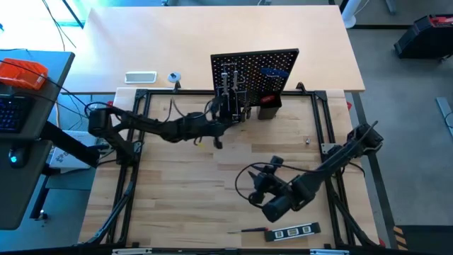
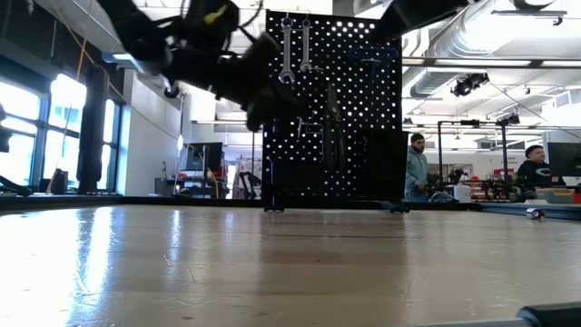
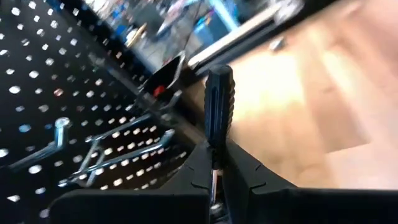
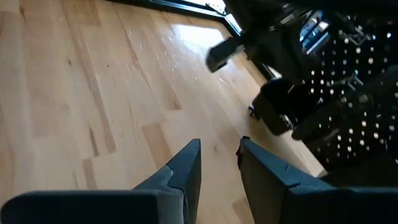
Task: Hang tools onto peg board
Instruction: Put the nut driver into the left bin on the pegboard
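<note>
While we look down from the high view, our left gripper (image 1: 225, 119) sits at the peg board (image 1: 255, 67), far side of the counter (image 1: 184, 205); the right gripper (image 1: 260, 191) waits near, with a level (image 1: 292, 231) beside it.

Low view: wrenches (image 2: 295, 50) already hang.

Left wrist view: we clamp a black-handled screwdriver (image 3: 218, 102), its long axis pointing forward alongside the board just beside it.

Right wrist view: fingers narrowly apart, empty.

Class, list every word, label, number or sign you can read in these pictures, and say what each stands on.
None can be read.
The black level on the table bears pale markings, too small to read.
The small white object behind the peg board shows no legible text.
</note>
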You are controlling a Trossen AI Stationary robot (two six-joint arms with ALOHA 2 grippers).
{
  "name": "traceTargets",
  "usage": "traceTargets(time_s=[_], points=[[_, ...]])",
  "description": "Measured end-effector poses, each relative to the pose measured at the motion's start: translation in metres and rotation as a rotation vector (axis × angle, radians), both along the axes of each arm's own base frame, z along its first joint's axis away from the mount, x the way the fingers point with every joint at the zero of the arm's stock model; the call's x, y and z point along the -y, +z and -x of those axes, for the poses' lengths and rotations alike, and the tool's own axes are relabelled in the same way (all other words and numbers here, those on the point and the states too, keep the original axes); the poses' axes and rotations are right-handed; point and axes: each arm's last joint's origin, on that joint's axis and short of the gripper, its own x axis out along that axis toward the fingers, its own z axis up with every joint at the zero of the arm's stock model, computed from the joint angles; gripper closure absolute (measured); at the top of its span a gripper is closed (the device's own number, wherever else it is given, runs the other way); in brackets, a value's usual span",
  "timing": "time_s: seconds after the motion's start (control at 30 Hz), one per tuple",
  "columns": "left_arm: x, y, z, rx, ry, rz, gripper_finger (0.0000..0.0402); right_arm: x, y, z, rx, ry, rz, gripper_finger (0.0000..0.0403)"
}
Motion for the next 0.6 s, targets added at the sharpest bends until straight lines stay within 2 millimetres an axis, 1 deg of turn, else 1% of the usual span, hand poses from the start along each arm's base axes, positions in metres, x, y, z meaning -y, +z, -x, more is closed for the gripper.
traceTargets(time_s=[0.13, 0.3, 0.43, 0.6], points=[[-0.005, 0.008, -0.011, -0.073, 0.076, -0.067, 0.0396, -0.007, -0.002, 0.009, -0.005, 0.002, -0.011, 0.0302], [-0.008, 0.014, -0.015, -0.196, 0.146, -0.126, 0.0396, -0.012, -0.004, 0.018, -0.013, 0.001, -0.017, 0.0302], [-0.012, 0.014, -0.015, -0.263, 0.127, -0.105, 0.0396, -0.017, -0.004, 0.025, 0.012, -0.007, 0.000, 0.0302], [-0.013, 0.008, -0.019, -0.310, 0.133, -0.125, 0.0396, -0.022, -0.003, 0.030, 0.042, -0.006, 0.015, 0.0302]])
